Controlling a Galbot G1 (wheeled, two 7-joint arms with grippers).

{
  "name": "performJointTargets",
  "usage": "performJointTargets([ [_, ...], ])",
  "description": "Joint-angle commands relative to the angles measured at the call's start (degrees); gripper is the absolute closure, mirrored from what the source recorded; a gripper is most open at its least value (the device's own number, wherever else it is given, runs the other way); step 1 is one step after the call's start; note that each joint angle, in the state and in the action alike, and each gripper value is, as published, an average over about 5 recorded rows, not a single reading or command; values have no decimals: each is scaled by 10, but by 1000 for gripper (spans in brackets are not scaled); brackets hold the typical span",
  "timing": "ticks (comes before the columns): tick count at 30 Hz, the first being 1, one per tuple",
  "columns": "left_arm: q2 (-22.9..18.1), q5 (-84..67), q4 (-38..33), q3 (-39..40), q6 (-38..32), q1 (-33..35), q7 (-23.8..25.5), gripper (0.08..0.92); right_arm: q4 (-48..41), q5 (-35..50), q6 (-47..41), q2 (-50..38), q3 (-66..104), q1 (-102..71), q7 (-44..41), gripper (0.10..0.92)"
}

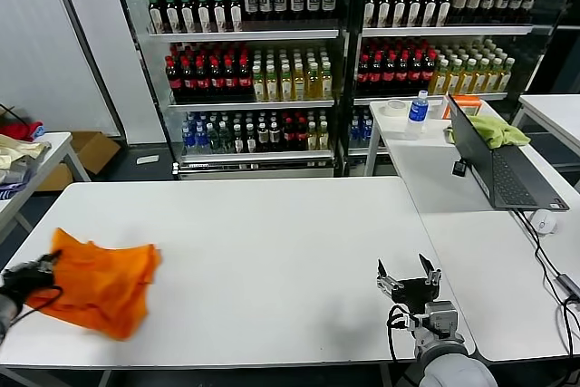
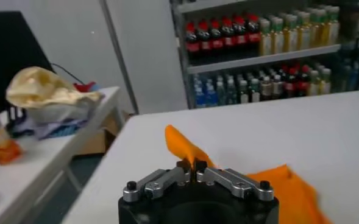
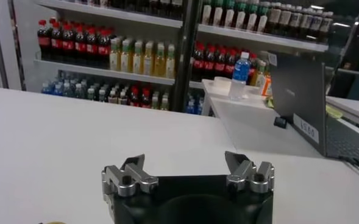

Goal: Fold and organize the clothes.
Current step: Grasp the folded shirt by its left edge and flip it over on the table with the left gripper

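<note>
The bright orange T-shirt lies crumpled on the white table near its left front corner. My left gripper sits at the shirt's left edge. In the left wrist view its jaws are shut on a raised fold of the orange T-shirt, with my left gripper pinching the cloth right at the tips. My right gripper rests over the table's right front part, far from the shirt. In the right wrist view my right gripper stands wide open with only bare table between its fingers.
A side table on the left holds a pale yellow and red fabric pile. To the right are a laptop, a yellow-green cloth, a water bottle and a mouse. Drink shelves line the back.
</note>
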Motion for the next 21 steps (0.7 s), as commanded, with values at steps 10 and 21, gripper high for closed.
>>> performJointTargets([
  [10,-173,-27,-266,388,-35,-42,-19,900,9,-7,-3,3,1,-12,4,203],
  [21,-207,-5,-175,406,-49,-92,-27,900,12,-8,-3,-2,6,-13,3,203],
])
